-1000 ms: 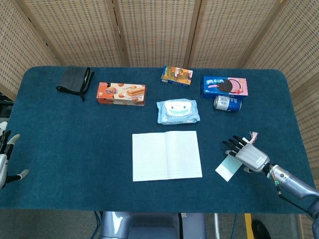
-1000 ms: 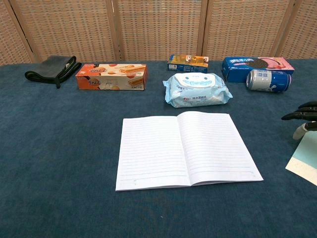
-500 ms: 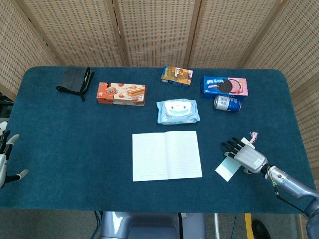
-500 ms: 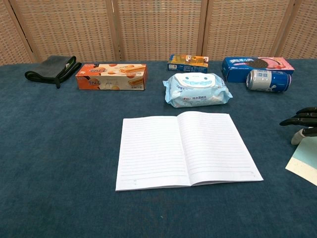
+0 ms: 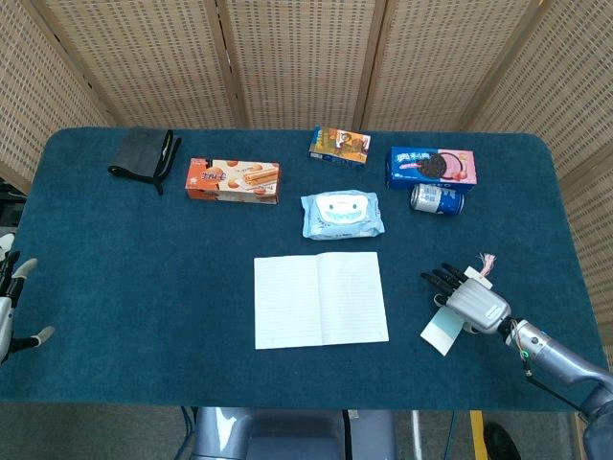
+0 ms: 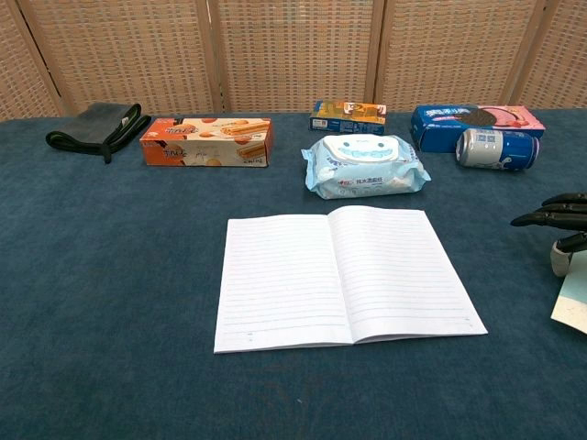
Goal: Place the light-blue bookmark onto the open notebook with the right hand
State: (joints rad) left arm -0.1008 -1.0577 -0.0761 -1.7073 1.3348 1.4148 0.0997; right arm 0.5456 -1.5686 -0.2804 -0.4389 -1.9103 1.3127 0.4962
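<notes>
Head view: right hand sits on the blue table cloth right of the open notebook, palm down over the light-blue bookmark, dark fingers stretched toward the notebook. The bookmark's near end sticks out under the hand on the notebook side, tilted; its pink tassel shows past the far side of the hand. Hand covers and touches the bookmark, but whether it actually grips it I cannot tell. Bookmark is apart from the notebook, not on the pages. Chest view shows the same hand at the right edge, fingers extended and close together just above the cloth, thumb angled down at the bookmark corner. Left hand is at the far left edge near the table's front corner, fingers apart, nothing in it. Behind the notebook: wet wipes pack, orange biscuit box, small snack box, blue cookie box, soda can lying on its side just in front of the cookie box, dark folded cloth at the far left corner. Wicker screen behind the table.
</notes>
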